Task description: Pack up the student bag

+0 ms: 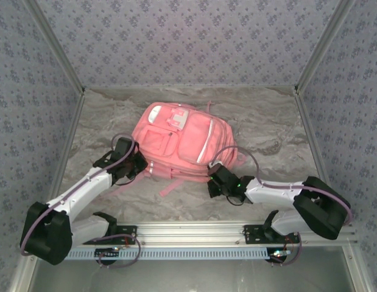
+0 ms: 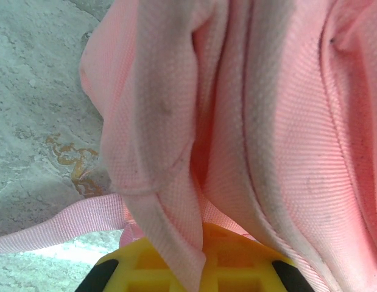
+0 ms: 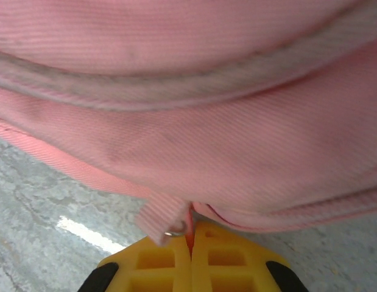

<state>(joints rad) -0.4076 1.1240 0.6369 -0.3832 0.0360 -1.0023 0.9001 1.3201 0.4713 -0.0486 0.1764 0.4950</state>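
The student bag (image 1: 176, 141), a large pink backpack with white patches, lies flat in the middle of the table. My left gripper (image 1: 138, 165) sits at its near left edge. In the left wrist view the yellow fingers (image 2: 237, 258) are shut on a fold of the bag's pink fabric (image 2: 176, 182). My right gripper (image 1: 214, 177) is at the bag's near right edge. In the right wrist view its yellow fingers (image 3: 158, 261) are pressed together on the zipper pull (image 3: 167, 220), a pink ribbon tab with a small metal ring, under the bag's seam (image 3: 188, 91).
A loose pink strap (image 1: 171, 184) trails from the bag toward the near edge, and shows again in the left wrist view (image 2: 60, 224). Patterned walls (image 1: 30, 109) with metal posts close in the marble table (image 1: 267, 128) on three sides. A metal rail (image 1: 194, 234) runs along the front.
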